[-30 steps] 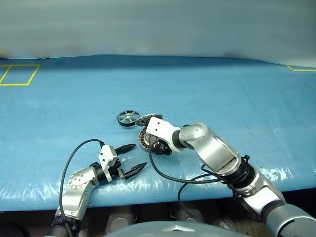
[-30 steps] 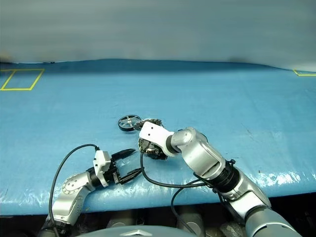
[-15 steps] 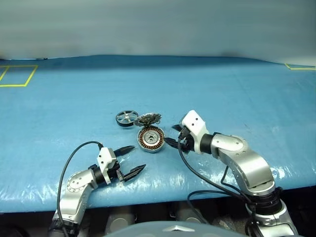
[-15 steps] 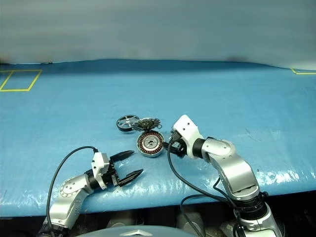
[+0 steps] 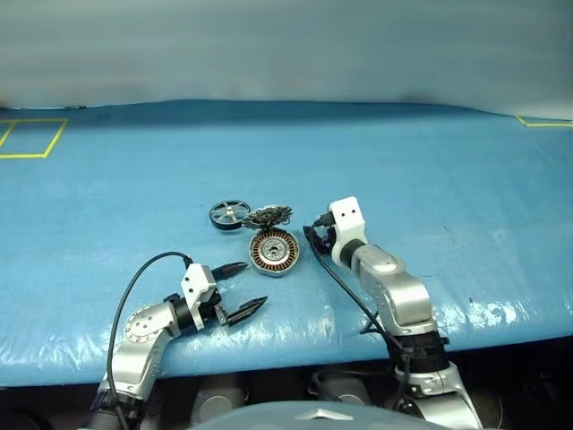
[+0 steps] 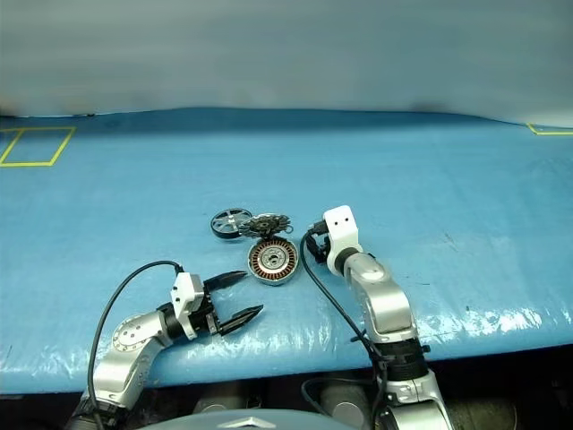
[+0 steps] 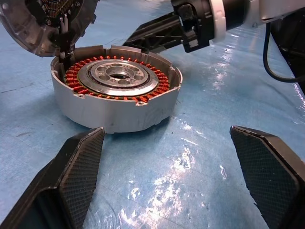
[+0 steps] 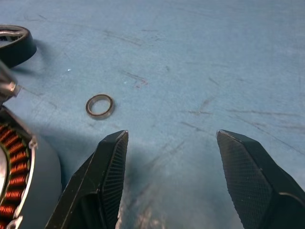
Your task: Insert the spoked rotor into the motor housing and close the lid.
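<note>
The motor housing sits on the blue-covered table, open, with its ring of copper windings and silver centre facing up. Everything else is placed from it. Its lid stands tilted up off the far edge of the housing, joined to it there; in the left wrist view the lid's dark inner face leans back over that rim. The spoked rotor lies flat on the table just beyond the housing and to its left, close beside the raised lid, not inside the housing

The right pincer is just to the right of the housing, low over the table, its black fingers pointing toward the housing's far right side. Its fingers are parted with nothing between them; in the right wrist view only bare blue table shows in the gap, with the housing's wall at one side. In that same view a small thin ring lies on the table a little way beyond the housing's wall, apart from it

The left pincer is nearer than the housing and to its left, close to the table's front edge, its far fingertip only a small gap from the housing. Its two fingers are spread wide and hold nothing, aimed toward the housing, which the left wrist view shows between and beyond the fingertips

Yellow tape marks lie far off to the left of the housing, near the table's back edge
</note>
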Tool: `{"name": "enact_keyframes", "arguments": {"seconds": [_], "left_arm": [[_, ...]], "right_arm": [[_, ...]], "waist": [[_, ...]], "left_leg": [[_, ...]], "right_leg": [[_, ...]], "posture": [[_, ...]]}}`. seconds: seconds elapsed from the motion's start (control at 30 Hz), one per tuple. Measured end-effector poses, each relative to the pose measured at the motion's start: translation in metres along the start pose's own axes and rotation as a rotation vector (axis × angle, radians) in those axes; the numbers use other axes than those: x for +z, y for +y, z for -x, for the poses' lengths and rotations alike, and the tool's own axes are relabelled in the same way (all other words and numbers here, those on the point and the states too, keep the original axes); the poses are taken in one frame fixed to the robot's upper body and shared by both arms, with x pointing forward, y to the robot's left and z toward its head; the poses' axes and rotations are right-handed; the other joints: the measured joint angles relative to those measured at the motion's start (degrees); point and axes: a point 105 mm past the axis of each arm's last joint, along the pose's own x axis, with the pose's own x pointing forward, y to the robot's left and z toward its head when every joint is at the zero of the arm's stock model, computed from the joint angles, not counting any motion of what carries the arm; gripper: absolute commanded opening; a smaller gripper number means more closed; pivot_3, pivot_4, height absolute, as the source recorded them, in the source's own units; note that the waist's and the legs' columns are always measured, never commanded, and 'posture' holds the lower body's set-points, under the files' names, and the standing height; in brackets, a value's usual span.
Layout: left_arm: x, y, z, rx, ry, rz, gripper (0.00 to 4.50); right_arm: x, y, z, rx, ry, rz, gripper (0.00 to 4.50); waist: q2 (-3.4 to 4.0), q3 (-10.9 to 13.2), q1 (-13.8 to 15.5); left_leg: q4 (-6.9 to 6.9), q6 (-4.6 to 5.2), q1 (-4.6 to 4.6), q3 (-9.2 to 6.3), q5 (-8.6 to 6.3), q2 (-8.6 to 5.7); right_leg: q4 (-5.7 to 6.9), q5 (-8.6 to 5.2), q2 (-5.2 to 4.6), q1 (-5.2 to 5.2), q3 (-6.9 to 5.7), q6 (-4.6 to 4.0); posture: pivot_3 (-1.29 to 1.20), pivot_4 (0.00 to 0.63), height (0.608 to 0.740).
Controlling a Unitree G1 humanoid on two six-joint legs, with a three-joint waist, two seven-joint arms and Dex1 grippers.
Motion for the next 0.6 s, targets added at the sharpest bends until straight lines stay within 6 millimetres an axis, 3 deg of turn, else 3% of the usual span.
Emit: {"name": "enact_keyframes", "arguments": {"seconds": [0.23,0.6], "left_arm": [[0.005,-0.004,-0.001,0.026,0.009,0.01,4.5],[0.009,-0.013,-0.007,0.029,0.047,0.03,4.5]], "right_arm": [[-0.009,0.022,-0.012,0.116,0.016,0.051,3.1],[-0.005,0.023,-0.03,0.09,-0.016,0.078,3.1]], "waist": [[0.01,0.0,-0.29],[0.02,0.01,-0.58]], "left_leg": [[-0.03,0.02,0.05,0.02,-0.01,0.0],[-0.04,0.0,0.27,0.02,0.0,0.03]], "right_leg": [[-0.02,0.02,0.01,0.04,0.05,-0.03],[0.01,-0.01,0.04,0.22,0.06,0.01]], "posture": [[0.0,0.15,0.74],[0.0,0.15,0.74]]}}
